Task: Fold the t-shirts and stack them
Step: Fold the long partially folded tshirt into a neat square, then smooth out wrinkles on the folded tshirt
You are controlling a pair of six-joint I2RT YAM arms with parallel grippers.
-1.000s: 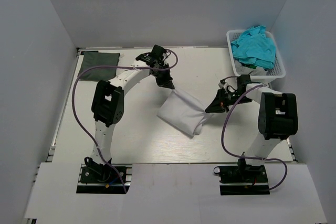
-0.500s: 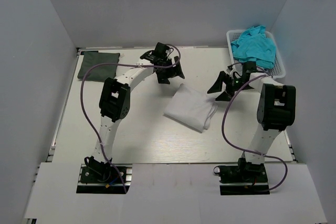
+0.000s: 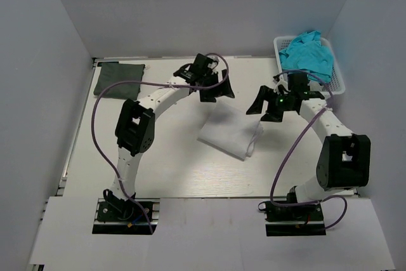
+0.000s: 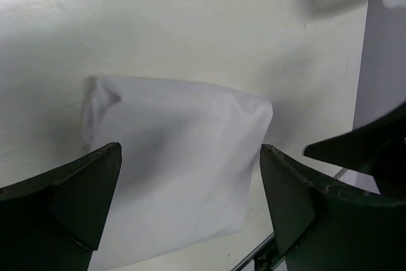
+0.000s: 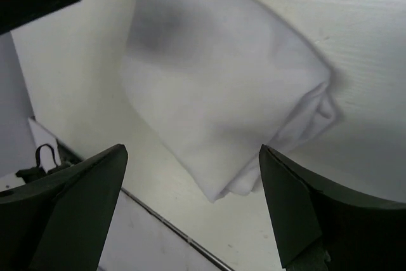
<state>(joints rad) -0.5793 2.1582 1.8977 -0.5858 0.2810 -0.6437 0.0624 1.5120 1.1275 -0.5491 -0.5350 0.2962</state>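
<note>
A folded white t-shirt (image 3: 229, 131) lies flat on the table's middle; it also shows as a white t-shirt (image 4: 177, 163) in the left wrist view and as a white t-shirt (image 5: 222, 87) in the right wrist view. My left gripper (image 3: 216, 89) hovers open just behind it, empty. My right gripper (image 3: 265, 103) is open and empty beside its right edge. A folded dark grey-green t-shirt (image 3: 118, 79) rests at the back left. Bright teal t-shirts (image 3: 307, 56) fill the basket.
A white lattice basket (image 3: 334, 79) stands at the back right corner against the wall. Grey walls close in on the left, back and right. The table's (image 3: 171, 163) near edge has a metal rail.
Both grippers opened and let go of the white t-shirt, which dropped flat onto the table. Both arms then lifted back, away from it.
</note>
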